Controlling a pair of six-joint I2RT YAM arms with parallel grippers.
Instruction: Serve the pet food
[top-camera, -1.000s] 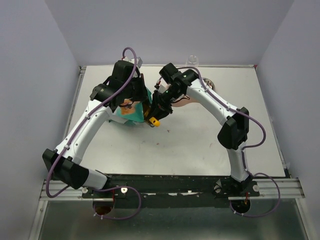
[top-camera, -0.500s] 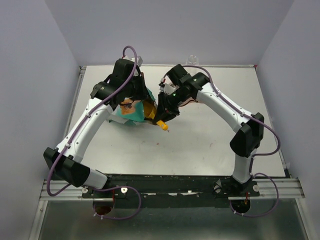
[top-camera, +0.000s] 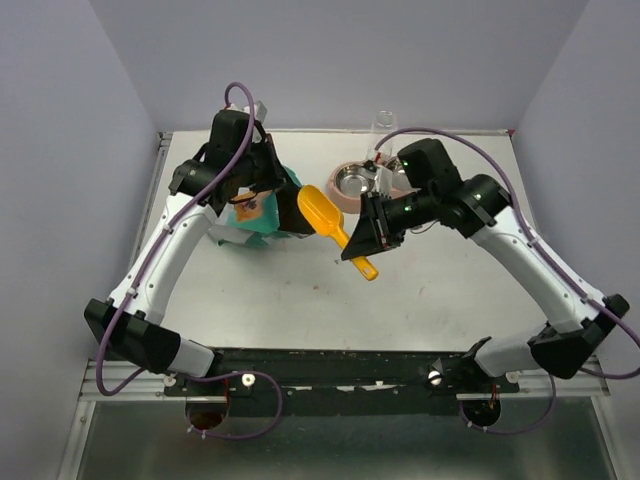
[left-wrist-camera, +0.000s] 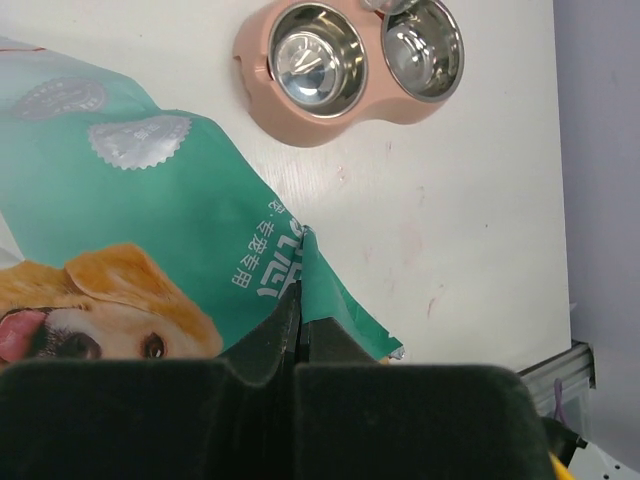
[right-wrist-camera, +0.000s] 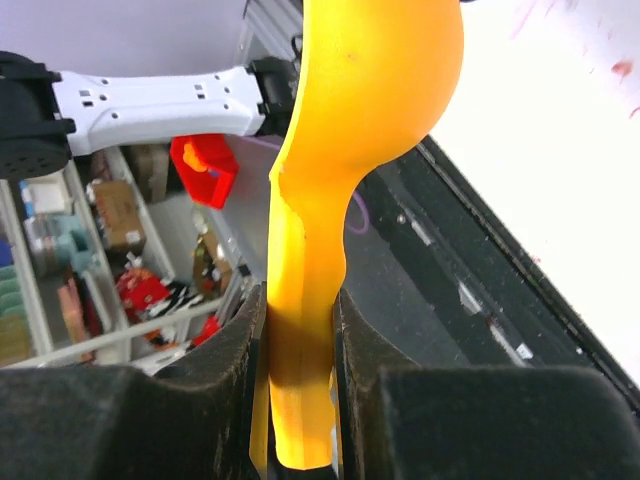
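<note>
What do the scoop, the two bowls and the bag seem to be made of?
The scoop looks like smooth, glossy orange plastic, evenly coloured. The two bowls seem polished steel: they mirror light. The bag is probably printed plastic film, judging by its soft sheen and folds.

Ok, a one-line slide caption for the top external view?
Left claw pinches the teal bag while right claw holds the orange scoop near the pink double bowl.
</note>
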